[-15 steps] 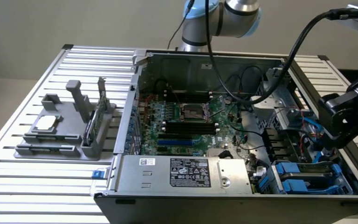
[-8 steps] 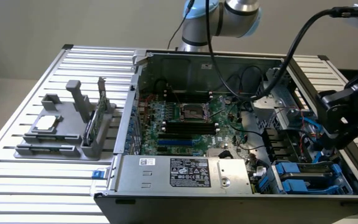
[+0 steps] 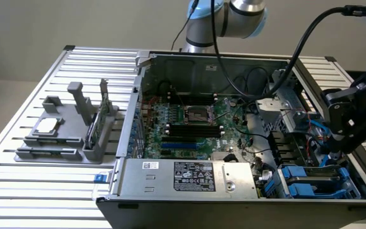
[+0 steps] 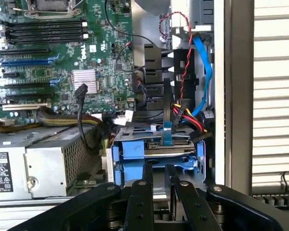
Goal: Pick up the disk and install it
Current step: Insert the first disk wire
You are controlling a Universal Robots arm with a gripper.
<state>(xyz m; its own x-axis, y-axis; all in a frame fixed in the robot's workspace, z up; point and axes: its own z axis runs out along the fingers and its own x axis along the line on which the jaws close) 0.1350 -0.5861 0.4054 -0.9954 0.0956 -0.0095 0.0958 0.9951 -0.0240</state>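
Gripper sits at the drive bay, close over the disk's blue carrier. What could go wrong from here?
1. The red, yellow and black wire bundle and the blue cable lie right beside the disk; the gripper may snag or pinch them.
2. The disk lies in a narrow corner by the case wall; a slight tilt might jam its carrier.
3. The arm's black hose hangs over the open case and could catch.

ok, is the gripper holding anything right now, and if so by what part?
Most likely yes; cannot tell by what part. The gripper is above the far blue edge of the disk, but the contact itself is hidden.
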